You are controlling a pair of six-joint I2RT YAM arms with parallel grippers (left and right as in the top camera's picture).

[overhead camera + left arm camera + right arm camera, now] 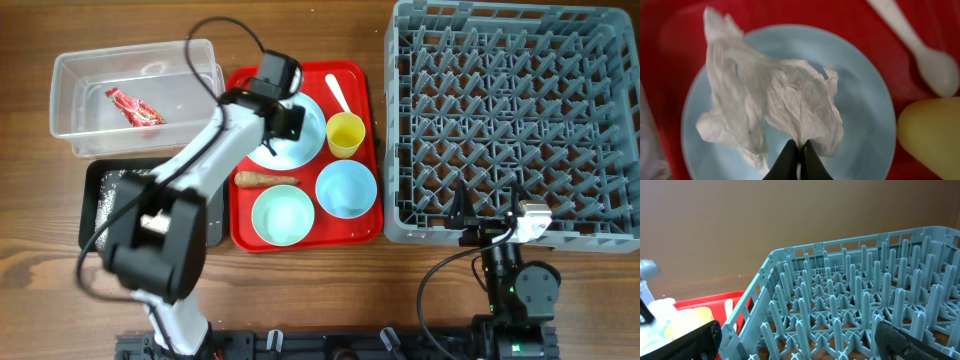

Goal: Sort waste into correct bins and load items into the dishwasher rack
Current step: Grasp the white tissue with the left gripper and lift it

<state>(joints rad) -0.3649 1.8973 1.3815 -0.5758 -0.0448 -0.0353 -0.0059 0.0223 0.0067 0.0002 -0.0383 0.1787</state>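
At the far left, the red wrapper (133, 107) was seen lying in the clear tub (62, 100). The black tray (88, 215) was set just on the near side of it, with white grains scattered inside. Over the pale blue plate (865, 100) on the red serving tray (368, 110), the left claw (800, 150) was closed on a thin fold at the near edge of the crumpled tissue (775, 100). Most of the sheet was hanging above the plate.

It was judged that so slight a pinch could slip, or the paper could tear, if the lift were made quickly. The tissue could then be dropped on the counter (40, 300) short of a bin. A trailing end could also be dragged across the white spoon (920, 45) or the yellow cup (930, 135) just to the right, and the cup could be tipped.

At the right, the right claw (800, 340) was held wide open and empty at the near edge of the dishwasher rack (515, 110), well apart from the serving tray, so no clash was expected.
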